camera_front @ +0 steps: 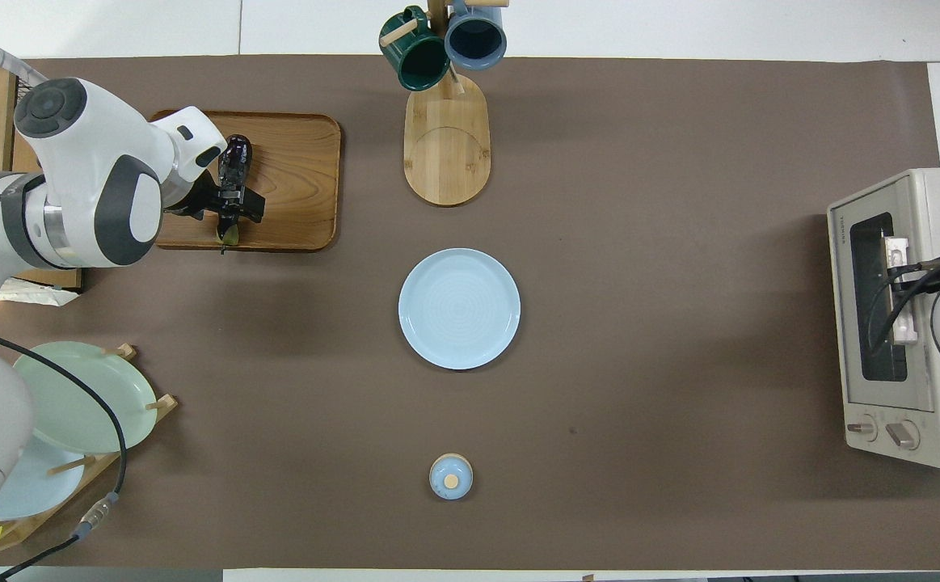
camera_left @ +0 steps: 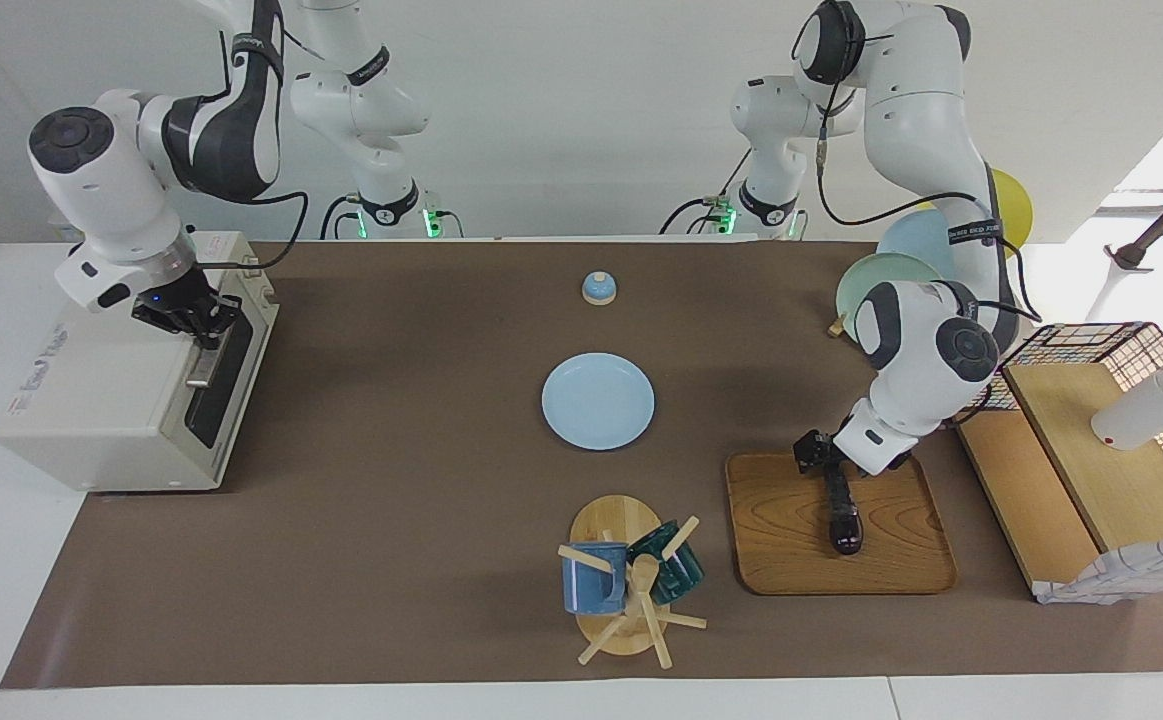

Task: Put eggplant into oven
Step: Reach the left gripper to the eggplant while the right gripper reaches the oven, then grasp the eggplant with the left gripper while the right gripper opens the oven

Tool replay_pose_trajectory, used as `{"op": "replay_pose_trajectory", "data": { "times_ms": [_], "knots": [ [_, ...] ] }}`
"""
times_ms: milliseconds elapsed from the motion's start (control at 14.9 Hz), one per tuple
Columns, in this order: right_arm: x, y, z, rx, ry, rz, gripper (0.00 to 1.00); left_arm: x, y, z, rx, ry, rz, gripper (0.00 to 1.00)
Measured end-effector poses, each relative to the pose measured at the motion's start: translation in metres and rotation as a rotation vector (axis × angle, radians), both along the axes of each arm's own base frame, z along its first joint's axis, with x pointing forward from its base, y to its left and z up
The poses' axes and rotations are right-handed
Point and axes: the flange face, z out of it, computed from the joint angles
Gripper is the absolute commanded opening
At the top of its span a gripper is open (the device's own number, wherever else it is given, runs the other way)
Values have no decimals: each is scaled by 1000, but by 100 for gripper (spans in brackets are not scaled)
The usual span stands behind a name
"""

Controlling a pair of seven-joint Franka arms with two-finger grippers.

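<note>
Eggplant: your small glossy dark purple eggplant [camera_left: 844, 520] lies on the rectangular wooden tray [camera_left: 781, 545].
Left gripper [camera_left: 821, 462]: fingers spread wide, down at the eggplant's stem end.
Right gripper [camera_left: 203, 330]: fingers pinched together at the metal handle [camera_left: 203, 365] of your boxy cream-white toaster oven [camera_left: 111, 420], door up.

Between the wooden tray [camera_left: 841, 560] at the left arm's end and the toaster oven [camera_left: 111, 400] at the right arm's end you have a broad stretch of brown mat. Three things break it along the middle: the mug tree [camera_left: 631, 580] farthest from the robots, the blue plate [camera_left: 598, 400] at the centre, and the small blue lid [camera_left: 598, 288] nearest them. The right gripper [camera_left: 203, 325], shut, sits at the oven's door handle [camera_left: 203, 365], blocking the closed door.
</note>
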Motion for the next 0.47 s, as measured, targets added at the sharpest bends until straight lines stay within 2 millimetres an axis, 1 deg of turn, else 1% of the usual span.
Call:
{"op": "replay_pose_trajectory", "data": {
  "times_ms": [268, 402, 469],
  "knots": [
    [-1, 2, -1, 0, -8, -15, 0, 3, 0, -4, 11, -20, -20, 100],
    [-1, 10, -2, 1, -14, -34, 0, 4, 1, -7, 20, -27, -35, 99],
    [-1, 17, -4, 8, -14, -36, 0, 4, 1, -8, 22, -29, -38, 96]
  ]
}}
